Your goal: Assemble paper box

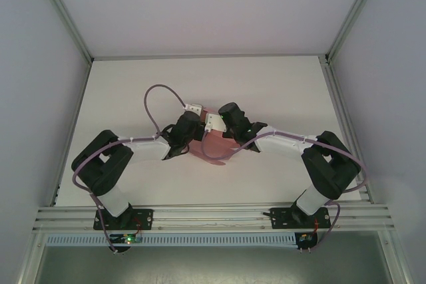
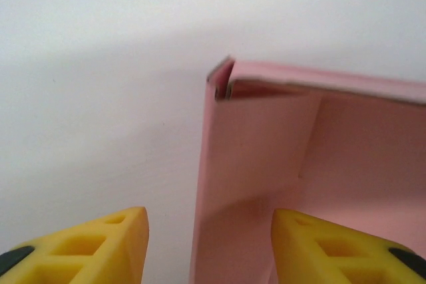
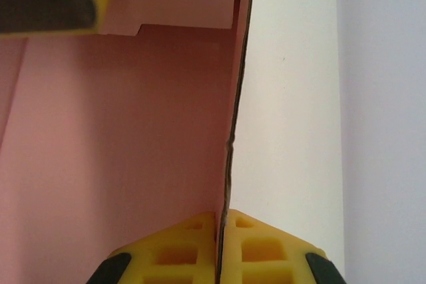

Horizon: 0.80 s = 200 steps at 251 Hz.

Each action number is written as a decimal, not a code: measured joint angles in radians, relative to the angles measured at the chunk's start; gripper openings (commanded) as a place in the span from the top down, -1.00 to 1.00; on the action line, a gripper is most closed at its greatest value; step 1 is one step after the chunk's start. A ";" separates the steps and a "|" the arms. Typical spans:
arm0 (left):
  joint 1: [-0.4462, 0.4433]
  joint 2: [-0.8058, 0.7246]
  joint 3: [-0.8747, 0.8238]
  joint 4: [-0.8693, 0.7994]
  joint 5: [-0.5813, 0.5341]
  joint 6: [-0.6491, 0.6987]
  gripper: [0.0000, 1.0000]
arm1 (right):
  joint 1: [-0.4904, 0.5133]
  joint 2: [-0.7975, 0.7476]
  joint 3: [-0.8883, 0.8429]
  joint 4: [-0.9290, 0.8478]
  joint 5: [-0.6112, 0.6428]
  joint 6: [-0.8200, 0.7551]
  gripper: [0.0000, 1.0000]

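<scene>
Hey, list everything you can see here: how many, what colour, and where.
box: one, pink, partly folded, mid-table between the grippers
table: one, white, under everything
rails: silver, along the near edge
cables: two, purple, one along each arm
arms: two, black and white, bases at the near edge
left gripper: yellow fingers, open astride a box wall
right gripper: yellow fingers, shut on a box wall
</scene>
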 measured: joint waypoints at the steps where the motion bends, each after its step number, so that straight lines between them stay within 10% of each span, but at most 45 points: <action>1: 0.000 0.000 0.001 -0.001 0.000 0.000 -0.01 | 0.000 0.000 0.000 0.000 0.000 0.000 1.00; 101: 0.072 0.003 0.037 -0.069 0.098 -0.014 0.16 | 0.006 -0.002 -0.007 0.016 -0.009 -0.021 1.00; 200: 0.068 0.122 0.134 -0.093 0.145 0.087 0.88 | 0.017 -0.041 -0.037 0.023 -0.031 -0.052 1.00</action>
